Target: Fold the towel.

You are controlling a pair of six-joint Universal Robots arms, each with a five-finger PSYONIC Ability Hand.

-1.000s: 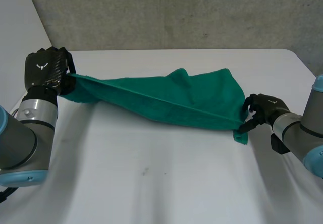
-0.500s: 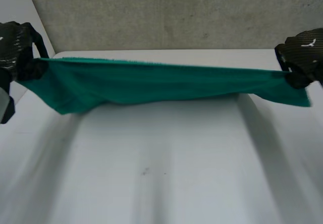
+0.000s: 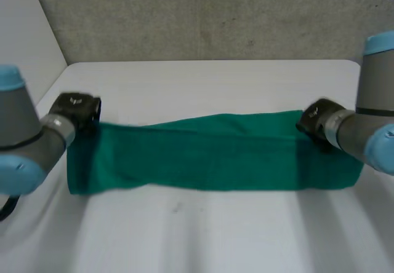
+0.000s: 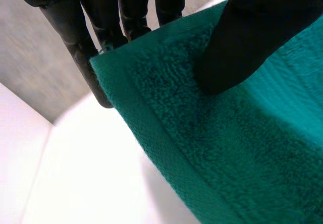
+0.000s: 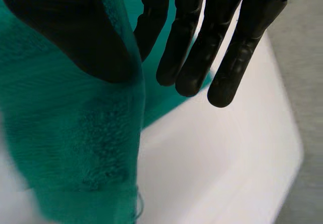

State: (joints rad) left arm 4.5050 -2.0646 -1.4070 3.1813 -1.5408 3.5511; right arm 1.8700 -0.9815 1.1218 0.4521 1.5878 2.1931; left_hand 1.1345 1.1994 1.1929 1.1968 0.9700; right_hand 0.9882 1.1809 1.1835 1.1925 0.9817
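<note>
Towel (image 3: pixel 209 156) hangs stretched in mid-swing; left hand (image 3: pixel 75 108) and right hand (image 3: pixel 317 119) pinch far corners; lay it out evenly, edges aligned.

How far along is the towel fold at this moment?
Done: the towel is held stretched out above the table, not yet folded. In hand: left robot hand and right robot hand each pinch an end. Left: lay it out flat on the table, then fold it.

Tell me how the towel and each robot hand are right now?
green towel: held stretched out between both hands above the white table, swinging.
left robot hand: pinching the towel's far left corner, thumb on top.
right robot hand: pinching the towel's far right corner.
</note>
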